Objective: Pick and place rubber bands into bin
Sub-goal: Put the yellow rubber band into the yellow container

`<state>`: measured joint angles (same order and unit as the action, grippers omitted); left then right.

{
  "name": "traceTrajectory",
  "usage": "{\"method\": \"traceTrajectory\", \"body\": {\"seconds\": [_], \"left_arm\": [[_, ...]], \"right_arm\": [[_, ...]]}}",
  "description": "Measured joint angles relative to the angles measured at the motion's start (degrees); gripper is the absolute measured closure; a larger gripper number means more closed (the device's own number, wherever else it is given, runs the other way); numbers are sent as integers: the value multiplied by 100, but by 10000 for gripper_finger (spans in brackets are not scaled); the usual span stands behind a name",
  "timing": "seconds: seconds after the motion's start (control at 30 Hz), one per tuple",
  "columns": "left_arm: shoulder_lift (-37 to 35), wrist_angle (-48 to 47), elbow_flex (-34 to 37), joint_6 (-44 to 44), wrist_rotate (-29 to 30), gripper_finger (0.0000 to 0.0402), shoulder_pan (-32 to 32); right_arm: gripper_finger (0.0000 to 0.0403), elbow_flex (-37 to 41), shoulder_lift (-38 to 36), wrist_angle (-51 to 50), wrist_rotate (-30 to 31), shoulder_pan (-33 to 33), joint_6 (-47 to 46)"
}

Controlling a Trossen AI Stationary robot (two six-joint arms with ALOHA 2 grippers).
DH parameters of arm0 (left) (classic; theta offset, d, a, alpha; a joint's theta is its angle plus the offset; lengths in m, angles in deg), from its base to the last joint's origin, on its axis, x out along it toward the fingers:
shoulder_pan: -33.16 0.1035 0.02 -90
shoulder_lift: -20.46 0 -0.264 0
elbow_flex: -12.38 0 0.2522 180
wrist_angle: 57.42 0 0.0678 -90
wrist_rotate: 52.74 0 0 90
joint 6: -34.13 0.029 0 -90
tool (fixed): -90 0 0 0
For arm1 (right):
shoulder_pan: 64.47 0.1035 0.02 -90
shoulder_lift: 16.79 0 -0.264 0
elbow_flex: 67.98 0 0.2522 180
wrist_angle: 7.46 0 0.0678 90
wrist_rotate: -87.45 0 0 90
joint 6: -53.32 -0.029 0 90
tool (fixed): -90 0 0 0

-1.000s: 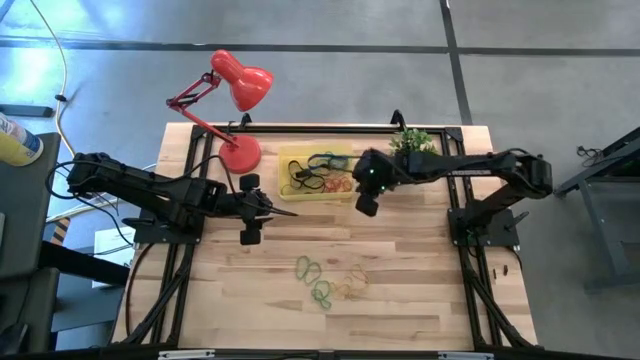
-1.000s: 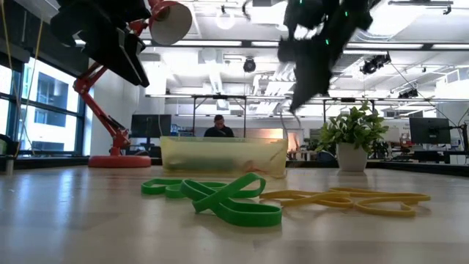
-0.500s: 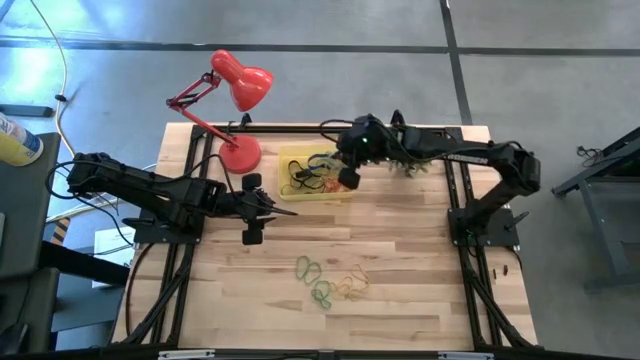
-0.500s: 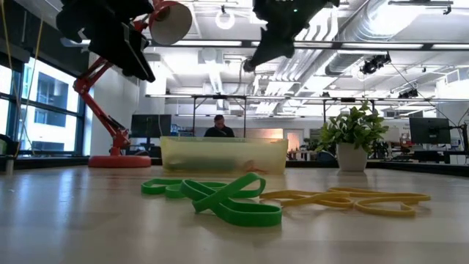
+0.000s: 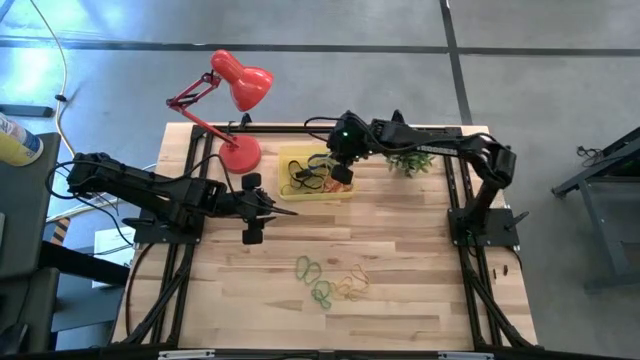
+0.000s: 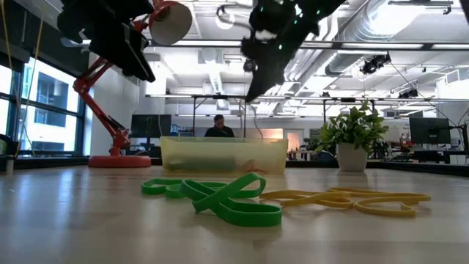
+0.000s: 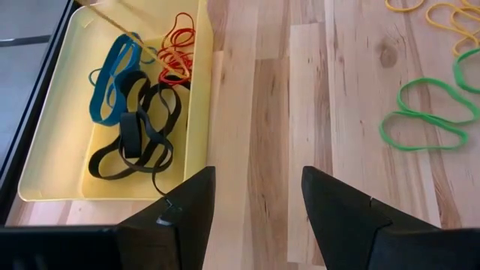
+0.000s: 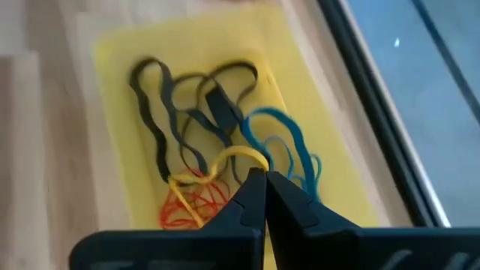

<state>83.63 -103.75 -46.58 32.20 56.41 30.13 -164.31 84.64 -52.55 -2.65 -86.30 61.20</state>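
Our right gripper (image 8: 259,180) hangs over the bin (image 8: 315,142), jaws pinching a yellow rubber band (image 8: 236,157) dangling below them. Our left gripper (image 7: 255,195) waits, jaws spread.

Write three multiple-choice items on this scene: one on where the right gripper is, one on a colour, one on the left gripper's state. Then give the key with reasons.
1. Where is the right gripper?
A. Over the bin
B. Over the loose bands on the table
C. Beside the lamp

2. What colour is the band at the right gripper's fingertips?
A. Green
B. Yellow
C. Black

3. How do the left gripper's jaws stand?
A. Shut on a blue band
B. Shut on nothing
C. Open, holding nothing

Key: 1 A, the high view shows it above the yellow bin. 2 B, the right wrist view shows a yellow loop at the closed tips. 3 C, the left wrist view shows bare wood between the parted fingers.
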Motion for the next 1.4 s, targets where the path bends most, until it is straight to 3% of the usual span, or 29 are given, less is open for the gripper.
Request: {"method": "traceTrajectory", "body": {"seconds": [0.3,0.6,0.7,1.13,1.4], "left_arm": [[0,-12,1,1,2,213,0],[0,-14,1,3,56,213,0],[-1,-14,1,5,86,213,0],[-2,-12,1,-3,96,213,0],[-2,-12,1,6,96,213,0]], "right_arm": [[403,2,711,-215,-456,-194,-1],[403,0,864,-308,-494,-212,-116],[395,0,863,-400,-837,-268,-140],[235,2,743,-735,-1293,-202,-159],[209,2,142,-1326,-1340,410,-17]]}}
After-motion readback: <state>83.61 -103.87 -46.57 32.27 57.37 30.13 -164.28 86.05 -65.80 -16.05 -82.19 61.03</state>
